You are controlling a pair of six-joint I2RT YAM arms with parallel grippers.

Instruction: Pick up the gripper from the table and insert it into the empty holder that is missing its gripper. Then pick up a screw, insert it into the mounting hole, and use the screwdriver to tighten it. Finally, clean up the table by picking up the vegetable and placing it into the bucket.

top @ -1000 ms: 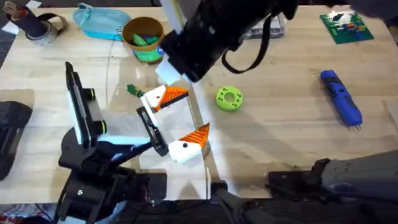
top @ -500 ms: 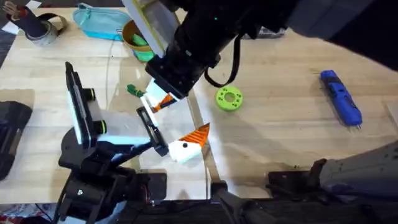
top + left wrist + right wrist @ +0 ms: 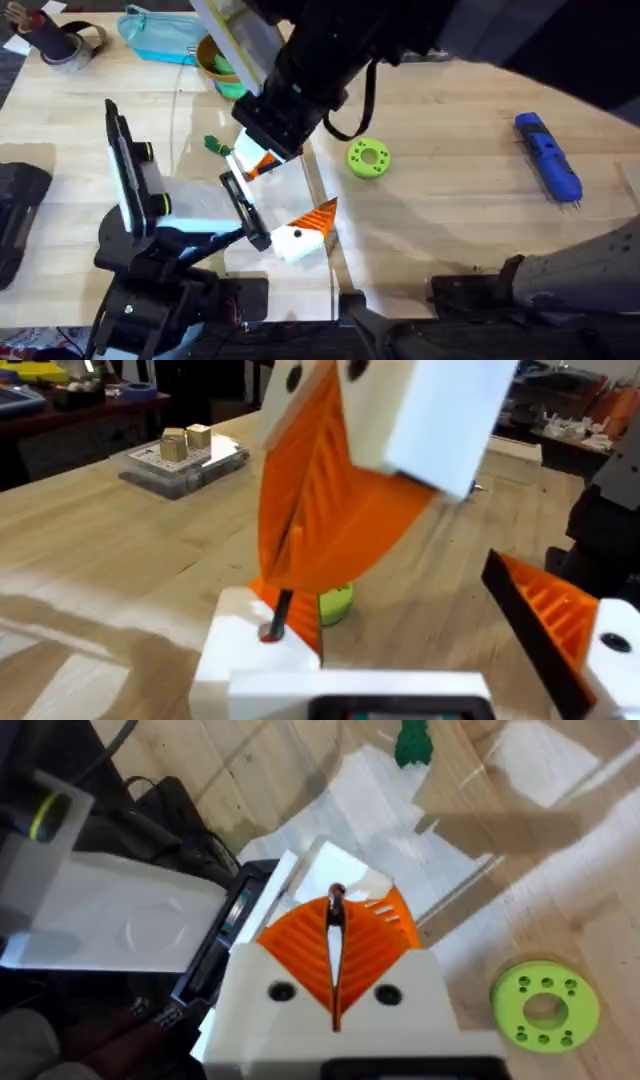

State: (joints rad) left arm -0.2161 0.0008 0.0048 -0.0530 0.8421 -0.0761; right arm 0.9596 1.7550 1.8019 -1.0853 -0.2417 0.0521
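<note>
The gripper (image 3: 248, 166), a white block with an orange ribbed tip, sits at the far end of the black bar holder (image 3: 243, 205), joined to the stand (image 3: 128, 175). My right gripper (image 3: 335, 910) hangs directly over it, shut on a thin dark screw (image 3: 335, 906) whose end touches the white block (image 3: 258, 652). The left gripper (image 3: 298, 186) stands open, its other orange finger (image 3: 560, 622) off to the side. The dark green vegetable (image 3: 214, 145) lies just beyond. My right arm partly hides the bucket (image 3: 216, 66). Far right lies the blue screwdriver (image 3: 548, 156).
A lime-green disc with holes (image 3: 368, 158) lies right of the holder. A teal pouch (image 3: 158, 32) and a tape roll (image 3: 70, 46) sit at the back left. A clear tray with small blocks (image 3: 182, 452) stands farther off. The right arm spans the table's middle.
The right arm swung down and to the left over the upper orange-white piece and now covers part of the bucket. In the last half second it barely moved.
</note>
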